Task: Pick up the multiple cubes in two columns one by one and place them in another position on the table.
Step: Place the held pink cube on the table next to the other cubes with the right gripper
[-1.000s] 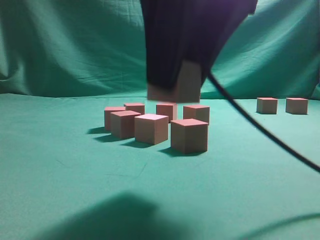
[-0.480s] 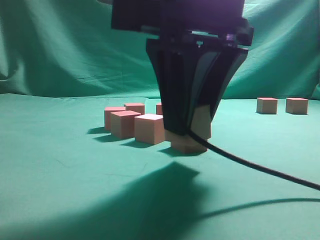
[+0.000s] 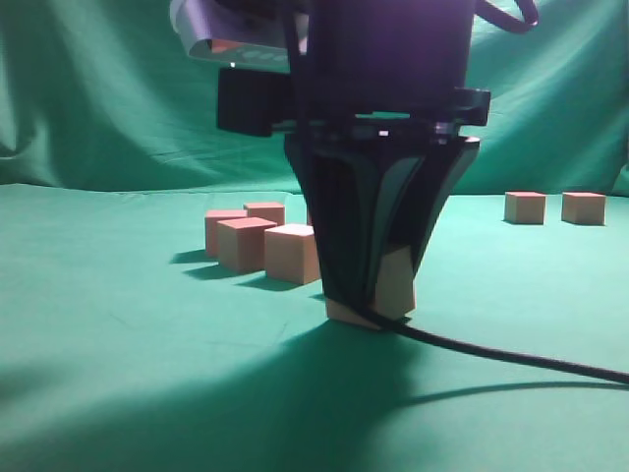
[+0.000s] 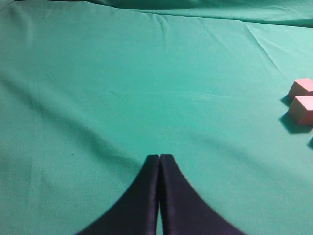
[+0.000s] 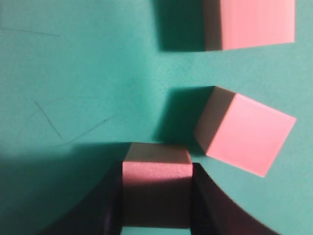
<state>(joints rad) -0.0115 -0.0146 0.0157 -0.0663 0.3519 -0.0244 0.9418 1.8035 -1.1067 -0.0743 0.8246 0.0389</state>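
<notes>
Right gripper (image 3: 378,295) clamped on one cube (image 5: 155,188), low at table (image 3: 118,334) in front of cluster (image 3: 257,241). Two cubes (image 3: 553,207) sit far right, well apart — still to be moved. Cluster already placed. Left gripper (image 4: 160,161) closed, empty, over bare cloth.

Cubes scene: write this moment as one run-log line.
right gripper: shut on cube | cube at table | left gripper: shut, empty

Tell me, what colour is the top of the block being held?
Pinkish-red on the held cube, clearest in the right wrist view.
</notes>
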